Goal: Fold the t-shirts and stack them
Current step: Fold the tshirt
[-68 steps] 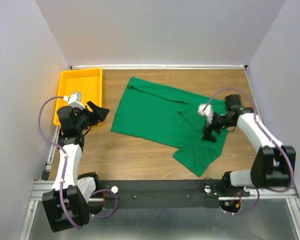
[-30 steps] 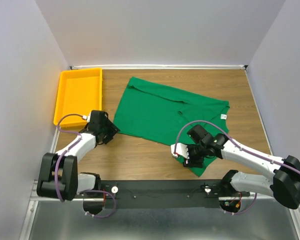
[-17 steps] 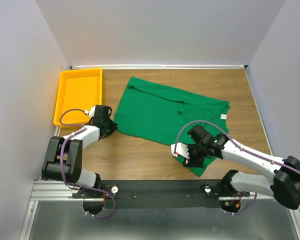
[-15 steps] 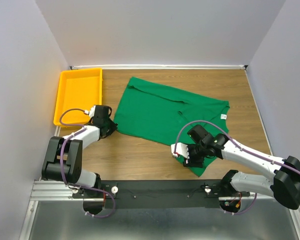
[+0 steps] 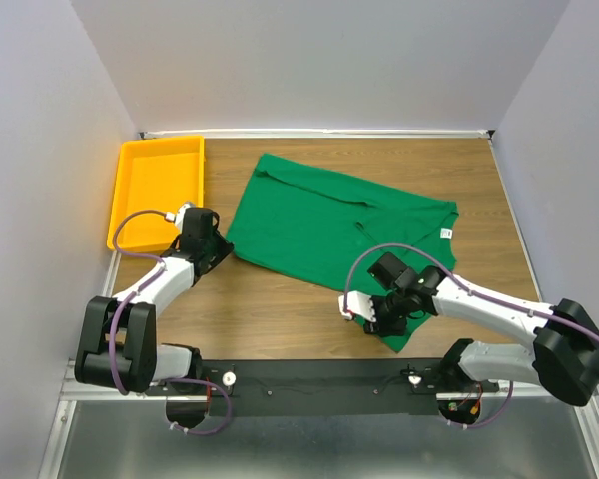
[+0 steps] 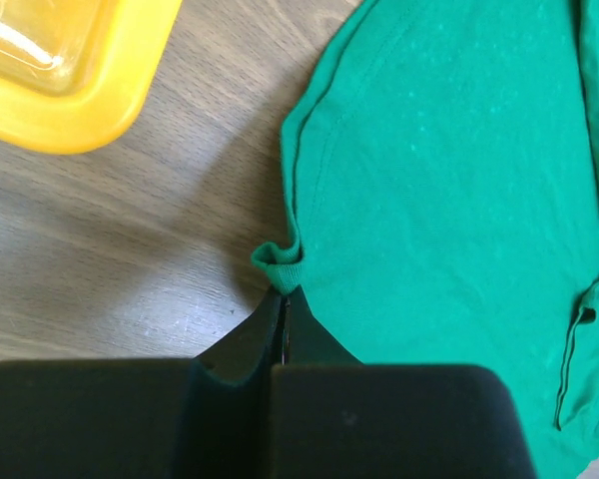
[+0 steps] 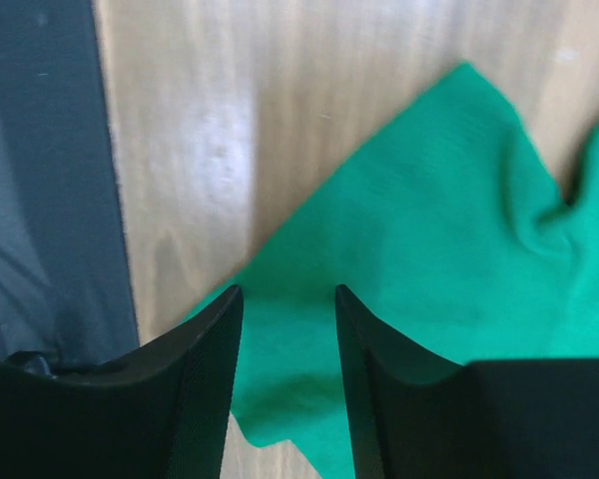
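Left wrist: left jaws now pinch the t-shirt (image 6: 449,190) hem (earlier open); right jaws parted above cloth.

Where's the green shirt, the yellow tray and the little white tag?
shirt (image 5: 329,225), top view, middle of the cloth.
tray (image 5: 160,190), top view, its bare bottom.
tag (image 5: 445,233), top view, the white tag itself.

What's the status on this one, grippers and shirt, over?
Left gripper shut on t-shirt corner hem. Right gripper open over its near corner. Shirt partly folded, near side still out. Yellow tray off to the side, nothing blocking.
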`<state>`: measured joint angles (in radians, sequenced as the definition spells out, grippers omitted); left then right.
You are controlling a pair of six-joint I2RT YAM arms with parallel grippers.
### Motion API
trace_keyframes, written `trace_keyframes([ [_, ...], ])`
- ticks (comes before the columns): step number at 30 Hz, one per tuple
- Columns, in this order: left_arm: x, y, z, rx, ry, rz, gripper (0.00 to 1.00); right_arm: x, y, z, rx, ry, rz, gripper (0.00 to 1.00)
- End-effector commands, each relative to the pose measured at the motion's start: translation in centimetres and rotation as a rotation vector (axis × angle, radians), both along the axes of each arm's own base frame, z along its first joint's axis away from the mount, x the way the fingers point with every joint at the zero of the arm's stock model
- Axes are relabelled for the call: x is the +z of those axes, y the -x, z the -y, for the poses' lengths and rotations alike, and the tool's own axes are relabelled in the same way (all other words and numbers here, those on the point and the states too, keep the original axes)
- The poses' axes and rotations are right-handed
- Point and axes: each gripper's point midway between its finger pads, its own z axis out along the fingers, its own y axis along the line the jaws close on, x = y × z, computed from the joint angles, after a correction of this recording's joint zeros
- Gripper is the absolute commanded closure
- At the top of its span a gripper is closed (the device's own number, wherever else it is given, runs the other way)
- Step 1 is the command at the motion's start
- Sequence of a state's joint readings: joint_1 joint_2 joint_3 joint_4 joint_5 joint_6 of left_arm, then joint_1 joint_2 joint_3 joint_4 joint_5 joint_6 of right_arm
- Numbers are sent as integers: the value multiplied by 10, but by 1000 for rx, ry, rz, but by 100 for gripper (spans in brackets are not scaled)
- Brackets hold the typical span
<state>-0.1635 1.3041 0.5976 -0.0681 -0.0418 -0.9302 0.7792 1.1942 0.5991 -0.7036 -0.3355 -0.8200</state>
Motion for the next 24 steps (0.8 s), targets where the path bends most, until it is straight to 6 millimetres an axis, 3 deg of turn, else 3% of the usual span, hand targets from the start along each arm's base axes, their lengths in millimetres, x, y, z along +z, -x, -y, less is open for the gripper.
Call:
trace_keyframes([
  [1,1,1,2,-29,-7,17,100,3,17,-10,71,-2,-56,48],
  [7,0,3,5,-38,6,20,100,1,8,-8,51,56,-2,46],
  [11,2,1,7,-47,9,29,100,-2,3,0,29,99,29,49],
  [15,2,-1,7,-51,7,32,100,-21,7,11,13,183,-1,74],
  [18,3,-2,7,-56,4,37,100,-24,2,6,-18,185,-3,89],
  [21,4,-3,7,-57,3,41,100,-11,-15,-5,-32,159,56,96],
  [24,4,-4,7,-64,-2,46,100,17,-41,-23,-49,107,161,97],
])
